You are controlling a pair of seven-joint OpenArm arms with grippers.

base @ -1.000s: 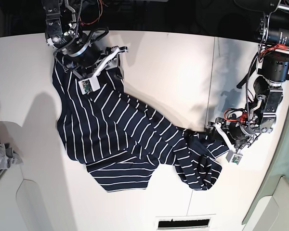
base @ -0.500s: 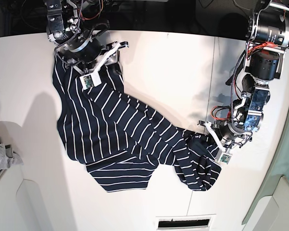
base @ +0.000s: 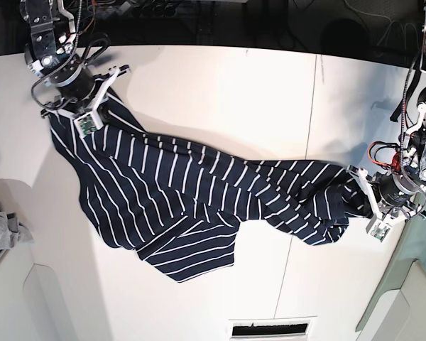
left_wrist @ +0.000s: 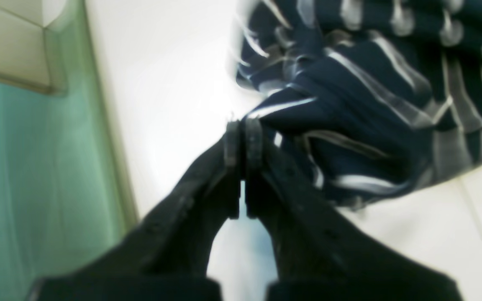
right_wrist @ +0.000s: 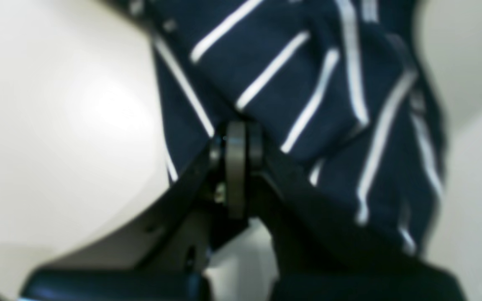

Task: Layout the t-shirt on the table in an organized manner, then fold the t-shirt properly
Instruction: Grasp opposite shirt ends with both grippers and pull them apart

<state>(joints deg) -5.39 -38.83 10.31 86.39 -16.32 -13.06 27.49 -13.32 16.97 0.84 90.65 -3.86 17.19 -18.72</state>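
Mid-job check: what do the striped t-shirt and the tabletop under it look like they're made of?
The t-shirt: soft, thin fabric, probably knit cotton or a blend, matte navy with white stripes; it drapes, wrinkles and bunches where it is pinched. The table: a hard, smooth white panel, perhaps laminate or painted board; faint sheen, soft shadows and a thin dark seam. Exact materials can't be confirmed.

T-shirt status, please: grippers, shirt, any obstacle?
Left gripper and right gripper shut on t-shirt. Shirt stretched between them across table, lower part bunched. Grey cloth at table edge, apart from shirt.
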